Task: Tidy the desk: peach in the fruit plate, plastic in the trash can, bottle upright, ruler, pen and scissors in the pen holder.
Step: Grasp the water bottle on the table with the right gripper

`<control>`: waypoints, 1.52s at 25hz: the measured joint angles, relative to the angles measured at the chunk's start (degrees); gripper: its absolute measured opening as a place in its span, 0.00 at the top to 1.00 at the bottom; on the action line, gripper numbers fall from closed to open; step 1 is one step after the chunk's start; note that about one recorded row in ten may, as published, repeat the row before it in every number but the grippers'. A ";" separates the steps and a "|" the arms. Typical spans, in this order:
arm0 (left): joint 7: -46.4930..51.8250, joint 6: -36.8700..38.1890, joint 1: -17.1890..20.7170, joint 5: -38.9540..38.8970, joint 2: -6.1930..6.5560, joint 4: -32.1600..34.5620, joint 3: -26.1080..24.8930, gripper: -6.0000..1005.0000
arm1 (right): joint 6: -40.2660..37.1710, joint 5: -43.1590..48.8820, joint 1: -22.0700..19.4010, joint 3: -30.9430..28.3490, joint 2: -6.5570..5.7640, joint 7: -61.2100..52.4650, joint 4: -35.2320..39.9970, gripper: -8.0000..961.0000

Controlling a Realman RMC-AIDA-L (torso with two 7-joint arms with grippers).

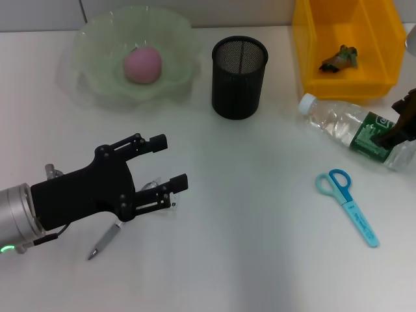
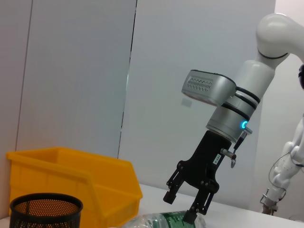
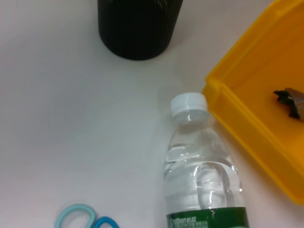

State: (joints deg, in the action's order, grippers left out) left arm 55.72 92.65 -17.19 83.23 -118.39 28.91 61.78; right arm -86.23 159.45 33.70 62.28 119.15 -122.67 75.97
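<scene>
Head view
Desk (image 1: 260, 260): white top, everything sits on it.
Peach (image 1: 143, 64): in the plate (image 1: 91, 78), far left.
Holder (image 1: 239, 77): upright, centre back, btwn plate and bin.
Bin (image 1: 312, 71): yellow, far right; crumpled plastic (image 1: 340, 58) inside.
Bottle (image 1: 338, 123): lying on its side just in front of the bin, cap toward the holder.
Scissors (image 1: 348, 205): flat on desk, nearer me than the bottle, handles pointing away.
My left gripper (image 1: 170, 164): over the desk at near left, fingers spread wide – holding nothing.
Pen (image 1: 104, 242): on the desk under my left gripper, tip toward me.
Ruler (image 1: 153, 188): clear bit just showing by my lower finger – hard to make out.
My right gripper (image 1: 395, 123): at right edge, above the bottle's green label; partly cut off.

Left wrist view
Right gripper (image 2: 181, 207): jaws apart, tips still above the bottle (image 2: 166, 221), not closed on it.
Also: bin (image 2: 71, 180) behind holder (image 2: 45, 211).

Right wrist view
Bottle (image 3: 202, 171): lying down, cap touching or v. near the bin (image 3: 256, 137) wall.
Plastic (image 3: 290, 100): inside bin.
Holder (image 3: 137, 26): well apart from bottle.
Scissors (image 3: 88, 219): handle loops only.
</scene>
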 joint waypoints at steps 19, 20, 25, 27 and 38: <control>0.00 -0.50 -0.17 0.00 0.08 0.00 0.00 0.22 | 2.49 -0.56 0.64 0.33 0.07 -1.93 -2.02 0.17; 0.00 -0.50 -0.17 0.00 0.08 0.00 0.00 0.22 | 2.49 -0.56 0.64 0.33 0.07 -1.93 -2.02 0.17; 0.00 -0.71 -0.29 0.00 0.09 0.00 0.00 0.22 | 3.47 -0.75 0.53 0.37 0.11 -2.17 -2.64 0.17; 0.00 -0.82 -0.35 0.00 0.09 0.00 0.01 0.22 | 3.50 -1.22 0.56 0.44 0.12 -2.15 -2.94 0.17; 0.00 -1.09 -0.39 0.00 0.00 0.00 0.00 0.22 | 4.44 -1.73 1.14 1.36 0.12 -1.88 -5.51 0.17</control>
State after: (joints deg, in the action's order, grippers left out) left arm 55.72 91.56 -17.58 83.23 -118.38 28.92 61.78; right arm -81.79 157.72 34.84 63.64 119.27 -124.55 70.46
